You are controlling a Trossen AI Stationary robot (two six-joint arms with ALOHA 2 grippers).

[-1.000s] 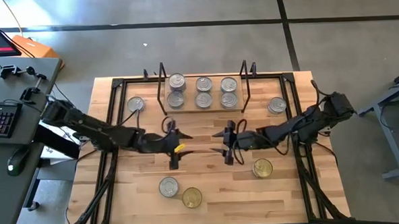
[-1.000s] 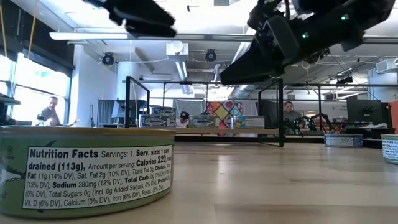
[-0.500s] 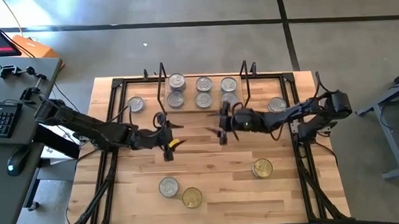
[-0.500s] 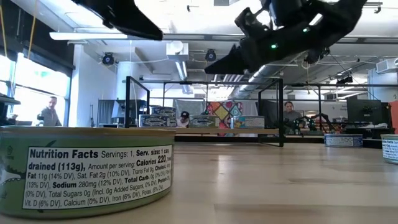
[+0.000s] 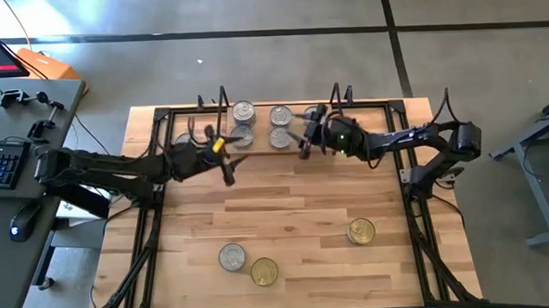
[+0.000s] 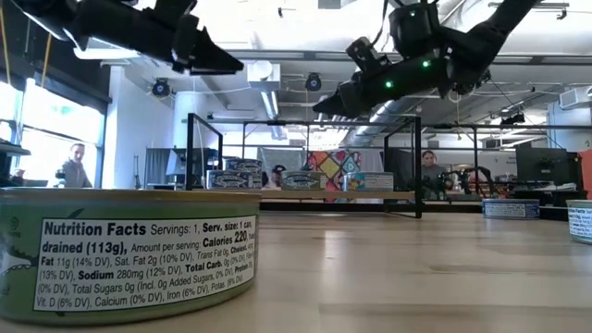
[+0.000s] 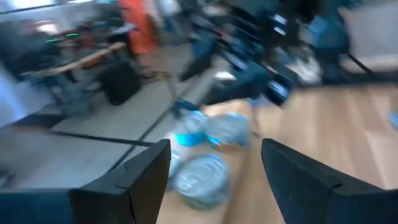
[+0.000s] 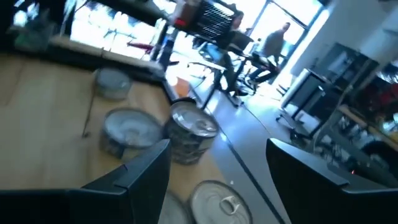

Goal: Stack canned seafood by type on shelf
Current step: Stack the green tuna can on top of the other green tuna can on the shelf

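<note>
Reaching in from the bench's left edge, the left arm lies stretched almost flat across the far part of the top. Its left tool hangs in the air just off the shelf's left wire frame. Its fingers stand spread with nothing between them, as the left wrist view shows. The right arm comes from the opposite side in much the same long, low line, and the right tool hovers over the right half of the shelf, fingers likewise apart and empty. From the low view both tools are well above the shelf board, not touching anything.

On the shelf, between the two black frames, sit round flat tins with silver lids in two rows; the right tool covers part of that end. Seen level, they show pale blue printed sides, and one at the left end sits on top of another. Off the shelf, a silver-lidded tin rests near the front of the bench, touching or nearly touching a gold-lidded tin. A second gold-lidded tin lies well apart to the right. Close to the low camera stands the first gold-lidded tin, with a green label and a nutrition panel.
</note>
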